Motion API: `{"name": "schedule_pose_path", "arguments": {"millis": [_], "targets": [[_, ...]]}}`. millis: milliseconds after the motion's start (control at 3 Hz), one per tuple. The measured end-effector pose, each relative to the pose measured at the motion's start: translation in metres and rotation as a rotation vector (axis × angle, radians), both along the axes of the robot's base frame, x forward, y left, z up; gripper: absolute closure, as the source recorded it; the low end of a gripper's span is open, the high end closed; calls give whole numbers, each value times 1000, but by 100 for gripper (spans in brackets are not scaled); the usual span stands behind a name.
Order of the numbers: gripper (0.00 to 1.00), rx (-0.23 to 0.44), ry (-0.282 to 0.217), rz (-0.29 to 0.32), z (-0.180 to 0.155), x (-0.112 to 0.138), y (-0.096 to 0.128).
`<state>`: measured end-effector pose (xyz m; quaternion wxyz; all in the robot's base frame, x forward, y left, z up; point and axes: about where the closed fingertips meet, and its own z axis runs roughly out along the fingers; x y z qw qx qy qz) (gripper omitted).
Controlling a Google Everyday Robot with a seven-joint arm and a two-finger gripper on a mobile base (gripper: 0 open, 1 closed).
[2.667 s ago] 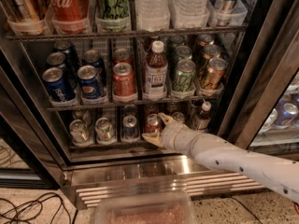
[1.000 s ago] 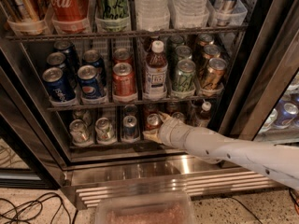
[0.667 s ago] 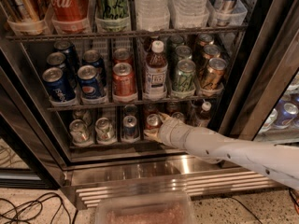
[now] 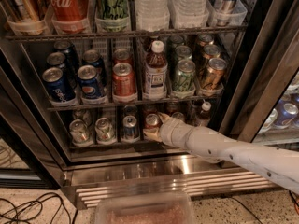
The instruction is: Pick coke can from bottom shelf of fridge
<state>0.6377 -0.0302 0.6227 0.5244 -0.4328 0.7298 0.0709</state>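
The fridge stands open in front of me, with wire racks of cans and bottles. On the bottom shelf a small red coke can with a silver top stands in a clear cup, right of centre. My gripper is inside the bottom shelf, right against the coke can's right side. The white arm comes in from the lower right and hides the shelf space behind it.
Silver-topped cans stand left of the coke can and a small bottle to its right. The rack above holds blue Pepsi cans, a red can, a bottle and green cans. A plastic bin sits below; the door frame is on the right.
Since 2.7 s ago the arm has pushed slightly left and deeper into the bottom shelf, up to the coke can. In the last second my gripper closed.
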Motion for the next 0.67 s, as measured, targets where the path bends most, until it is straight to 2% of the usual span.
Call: {"name": "schedule_pose_path", "arguments": {"millis": [667], "targets": [[100, -1, -5, 30, 16, -7, -2]]}}
